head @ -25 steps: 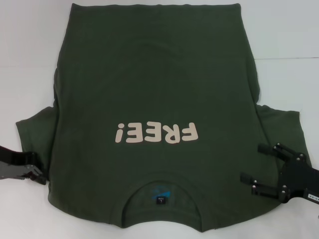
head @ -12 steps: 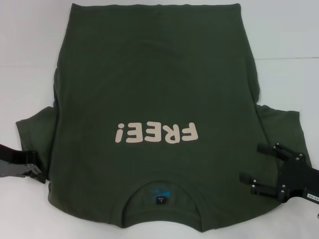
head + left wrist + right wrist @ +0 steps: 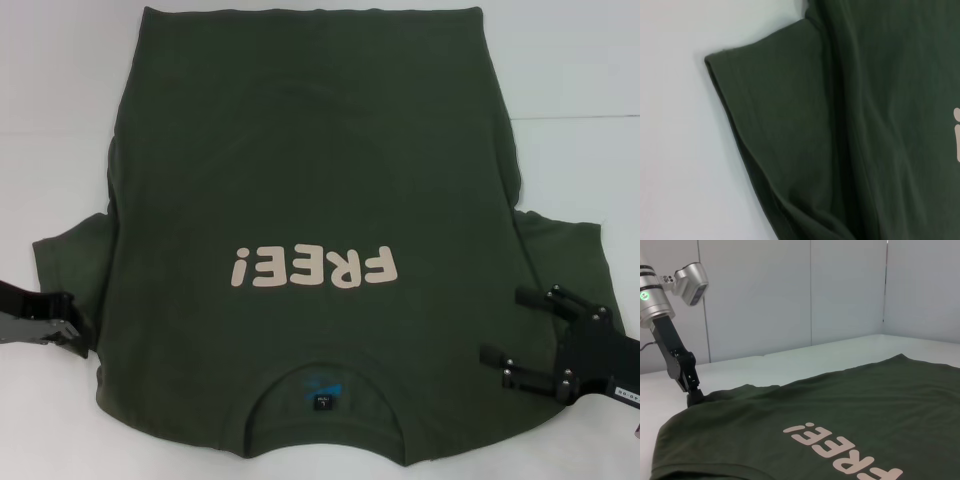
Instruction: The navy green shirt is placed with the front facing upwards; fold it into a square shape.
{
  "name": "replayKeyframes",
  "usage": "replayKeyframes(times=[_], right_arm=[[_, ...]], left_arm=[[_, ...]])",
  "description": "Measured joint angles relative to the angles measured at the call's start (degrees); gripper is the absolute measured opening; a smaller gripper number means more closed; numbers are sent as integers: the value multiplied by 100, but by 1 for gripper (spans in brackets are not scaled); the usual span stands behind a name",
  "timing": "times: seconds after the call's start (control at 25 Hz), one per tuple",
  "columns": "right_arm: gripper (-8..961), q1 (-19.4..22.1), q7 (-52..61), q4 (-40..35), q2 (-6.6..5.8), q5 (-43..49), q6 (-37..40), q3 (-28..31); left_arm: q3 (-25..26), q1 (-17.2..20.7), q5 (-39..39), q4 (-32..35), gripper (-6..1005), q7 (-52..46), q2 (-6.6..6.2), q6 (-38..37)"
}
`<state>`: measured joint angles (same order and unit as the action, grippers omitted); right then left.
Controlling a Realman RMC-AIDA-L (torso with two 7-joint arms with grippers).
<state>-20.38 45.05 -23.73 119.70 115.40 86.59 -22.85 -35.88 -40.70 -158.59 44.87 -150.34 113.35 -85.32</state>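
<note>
The navy green shirt [image 3: 310, 180] lies flat and face up on the white table [image 3: 60, 120]. Its cream "FREE!" lettering [image 3: 315, 268] is near the middle and its collar [image 3: 325, 385] is at the near end. My left gripper [image 3: 68, 328] sits at the near edge of the left sleeve [image 3: 70, 260]. In the right wrist view the left gripper [image 3: 694, 394] touches the cloth at that sleeve. My right gripper [image 3: 503, 327] is open, its two fingers spread over the fabric by the right sleeve [image 3: 565, 250]. The left wrist view shows the sleeve and part of the shirt body on the table.
White tabletop surrounds the shirt on the left, right and far sides. Pale wall panels [image 3: 790, 295] stand behind the table.
My left gripper has shifted slightly away from me along the left sleeve edge. The right gripper and the shirt have stayed as they were.
</note>
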Motion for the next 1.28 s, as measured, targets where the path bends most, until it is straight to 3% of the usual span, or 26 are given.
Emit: replayKeyframes(times=[1.28], right_arm=[[941,-93,8,9,9,0,-64,53]], left_arm=[[83,-27,115,-28,51,9,-30,9]])
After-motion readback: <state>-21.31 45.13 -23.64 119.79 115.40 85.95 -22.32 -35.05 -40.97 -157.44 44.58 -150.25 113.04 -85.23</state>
